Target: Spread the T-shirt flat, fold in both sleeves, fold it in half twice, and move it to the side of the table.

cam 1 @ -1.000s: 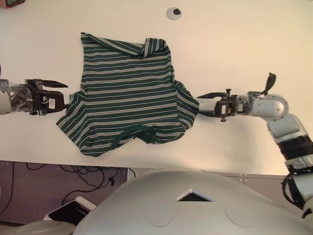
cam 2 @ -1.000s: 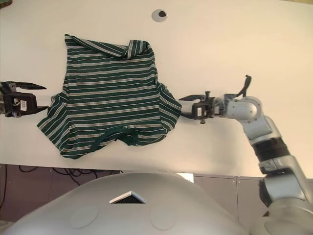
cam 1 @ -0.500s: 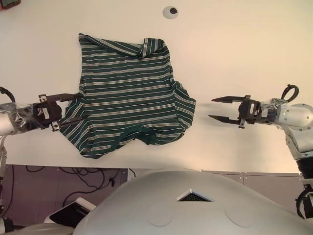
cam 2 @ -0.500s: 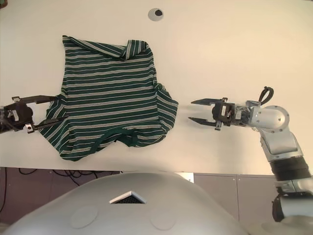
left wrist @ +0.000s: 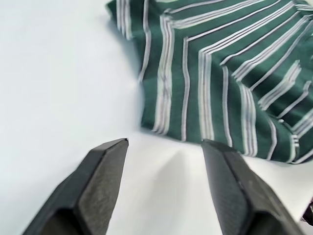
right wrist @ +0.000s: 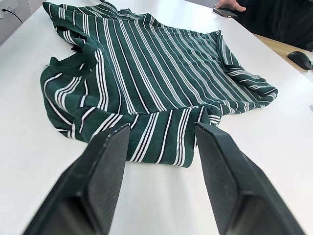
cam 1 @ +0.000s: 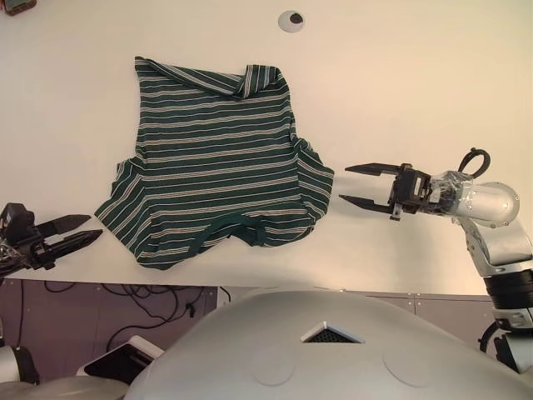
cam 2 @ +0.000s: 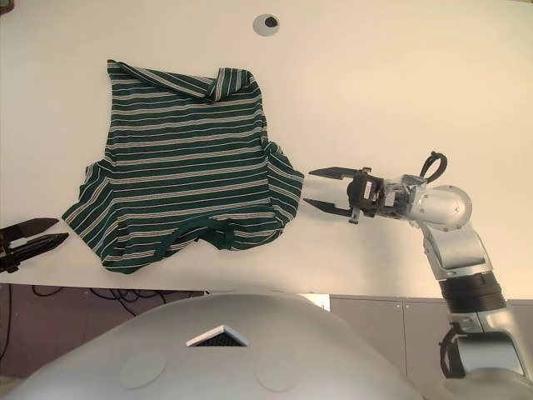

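Note:
A dark green T-shirt [cam 1: 216, 154] with white stripes lies on the white table [cam 1: 416, 83], its neck opening toward the near edge and a far corner folded over. My left gripper [cam 1: 83, 228] is open at the near left edge, a short gap from the shirt's left sleeve [left wrist: 166, 93]. In the left wrist view its fingers [left wrist: 100, 178] frame bare table before the sleeve. My right gripper [cam 1: 343, 183] is open just right of the right sleeve [right wrist: 161, 142], not touching it. The shirt [right wrist: 146, 63] spreads beyond its fingers [right wrist: 102, 181].
A round grey grommet [cam 1: 291, 21] sits in the table at the far side. The table's near edge runs just below the shirt's collar. A dark mouse [right wrist: 301, 58] lies far off beyond the shirt. Bare table stretches to the right.
My left gripper has pulled back from the left sleeve toward the near left edge, empty. My right gripper drew away from the right sleeve, then came back close to it.

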Robot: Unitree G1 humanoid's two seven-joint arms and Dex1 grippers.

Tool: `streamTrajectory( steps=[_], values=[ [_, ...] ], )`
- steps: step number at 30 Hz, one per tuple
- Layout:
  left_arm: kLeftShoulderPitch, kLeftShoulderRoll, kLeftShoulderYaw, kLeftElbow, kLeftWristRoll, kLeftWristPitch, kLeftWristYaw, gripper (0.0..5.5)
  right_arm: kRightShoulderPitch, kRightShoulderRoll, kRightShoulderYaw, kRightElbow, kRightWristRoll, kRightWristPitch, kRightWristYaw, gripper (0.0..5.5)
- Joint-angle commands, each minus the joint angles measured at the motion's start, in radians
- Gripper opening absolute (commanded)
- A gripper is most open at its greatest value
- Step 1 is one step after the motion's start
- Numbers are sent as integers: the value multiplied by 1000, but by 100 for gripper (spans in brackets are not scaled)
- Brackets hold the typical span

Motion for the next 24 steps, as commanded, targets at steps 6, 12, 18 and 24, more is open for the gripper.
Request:
streamTrajectory(
  steps=[6, 12, 18, 24],
  values=[
    [-113, -33, -24, 146, 97, -50, 45, 225, 1, 23, 2, -13, -10, 10, 5, 240],
    [-150, -47, -28, 164, 111, -51, 14, 131, -1, 23, -2, -13, -10, 11, 5, 240],
    [-163, -55, -30, 160, 122, -48, -11, 44, -5, 31, -5, -10, -19, 13, 5, 240],
    [-163, -56, -29, 153, 124, -44, -26, 2, -7, 36, -7, -6, -28, 11, 3, 240]
  ],
)
